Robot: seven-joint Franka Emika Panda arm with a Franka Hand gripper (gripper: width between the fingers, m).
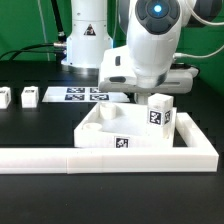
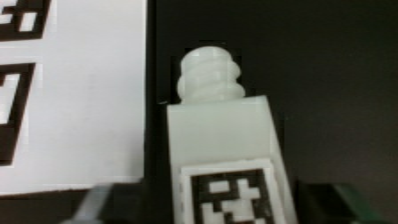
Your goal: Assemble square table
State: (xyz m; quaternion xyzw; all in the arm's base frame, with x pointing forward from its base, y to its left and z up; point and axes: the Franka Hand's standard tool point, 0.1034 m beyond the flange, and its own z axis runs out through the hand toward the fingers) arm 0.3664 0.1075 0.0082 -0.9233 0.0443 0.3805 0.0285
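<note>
**Gripper straddles a leg block lying beside the slab**

In the wrist view the gripper (image 2: 224,208) has a dark finger (image 2: 111,205) on each side of a white leg block (image 2: 221,130). The jaws are partly drawn in. They do not yet press the block.

Only this view shows the block's ribbed, rounded tip and the black-and-white tag on its face. It also shows the marker board (image 2: 71,90) lying alongside.

The exterior view partly hides the fingers behind another leg block. It shows that other block (image 1: 160,112) upright at the right corner of the square slab (image 1: 120,132). The slab sits on the black worktop (image 1: 30,125), in the angle of the L-shaped rail (image 1: 40,157). Two spare leg blocks (image 1: 29,97) stand well apart at the exterior view's left.

All the labels are square code patterns.
</note>
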